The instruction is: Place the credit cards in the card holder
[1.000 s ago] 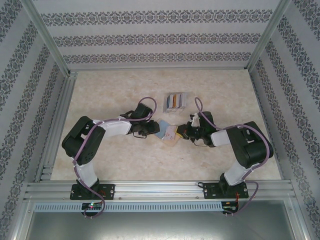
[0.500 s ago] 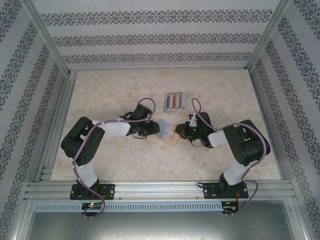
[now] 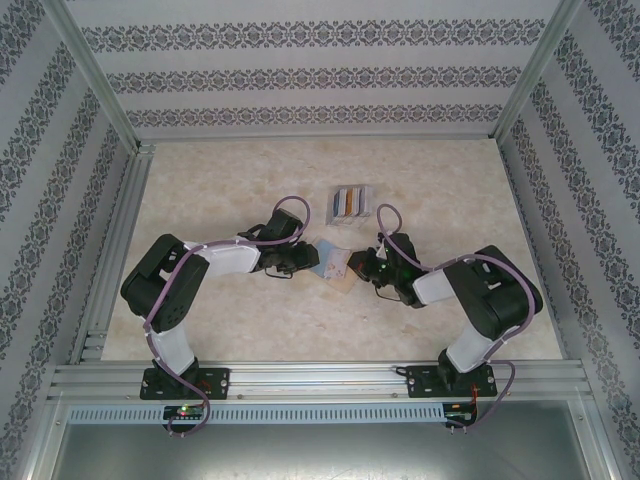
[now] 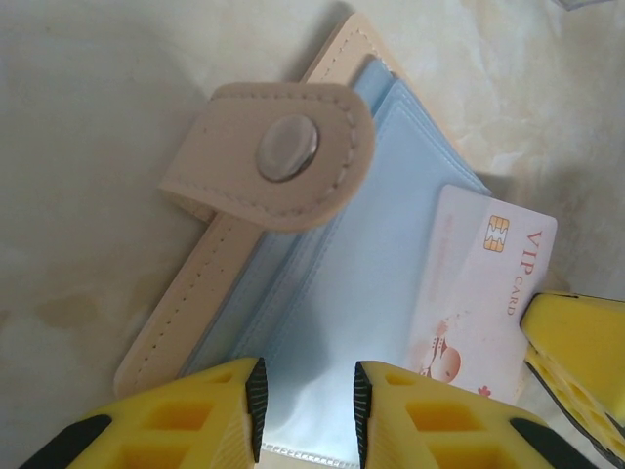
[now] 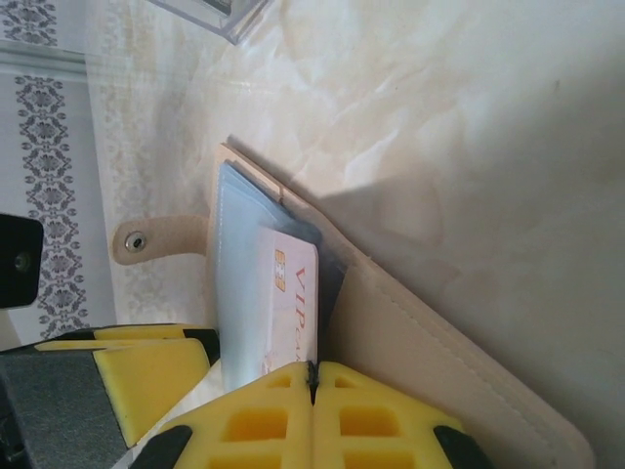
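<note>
Top external view is giving you the layout: the card holder [image 3: 335, 266] is lying open near the middle of the table [image 3: 200, 180]. Both arms are reaching in from the near edge, the left gripper [image 3: 306, 262] at its left side and the right gripper [image 3: 362, 266] at its right. A clear tray [image 3: 352, 202] of cards is sitting just beyond it toward the far edge, apart from it. Bare tabletop is running out to the left and right edges and into both far corners.

On the left wrist view, the left gripper's fingers [image 4: 225, 415] are standing a little apart, with the blue sleeves [image 4: 322, 264] running through the gap; you cannot tell whether they are pinching. The snap tab [image 4: 283, 151] is sticking up from the holder's tan edge.

On the right wrist view, the right gripper's jaws are pressing together on the near corner of a white VIP card [image 5: 288, 303]. The card is leaning against the sleeves, chip end pointing away from the fingertips.
</note>
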{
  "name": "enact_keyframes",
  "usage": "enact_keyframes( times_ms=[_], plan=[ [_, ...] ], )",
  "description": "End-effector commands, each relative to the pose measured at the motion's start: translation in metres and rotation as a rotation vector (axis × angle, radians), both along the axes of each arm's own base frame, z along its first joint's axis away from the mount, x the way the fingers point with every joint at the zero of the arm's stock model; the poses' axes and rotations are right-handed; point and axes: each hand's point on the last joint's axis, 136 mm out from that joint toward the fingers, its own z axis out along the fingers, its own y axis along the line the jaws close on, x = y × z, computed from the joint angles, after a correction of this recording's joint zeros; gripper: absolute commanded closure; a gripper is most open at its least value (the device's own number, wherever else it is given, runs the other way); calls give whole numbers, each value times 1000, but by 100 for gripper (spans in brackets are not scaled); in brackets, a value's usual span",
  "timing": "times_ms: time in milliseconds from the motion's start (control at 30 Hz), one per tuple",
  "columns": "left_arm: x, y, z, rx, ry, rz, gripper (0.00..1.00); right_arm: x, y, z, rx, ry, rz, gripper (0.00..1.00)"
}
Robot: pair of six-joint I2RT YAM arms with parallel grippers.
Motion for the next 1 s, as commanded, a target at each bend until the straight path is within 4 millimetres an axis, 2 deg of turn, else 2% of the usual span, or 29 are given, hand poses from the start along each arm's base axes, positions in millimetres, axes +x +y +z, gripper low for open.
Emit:
enact_keyframes(
  times_ms=[0, 167, 600, 967],
  plan=[
    [-8, 8, -5, 10, 39, 12, 67, 8, -4, 13, -6, -65, -59, 100],
    [-10, 8, -5, 7, 41, 14, 67, 6, -9, 17, -30, -92, -101, 100],
    [-10, 8, -4, -3, 38, 18, 67, 12, 7, 18, -24, -113, -101, 100],
    [-10, 7, 1, -17, 29, 23, 67, 9, 19, 12, -35, -122, -102, 100]
  ],
)
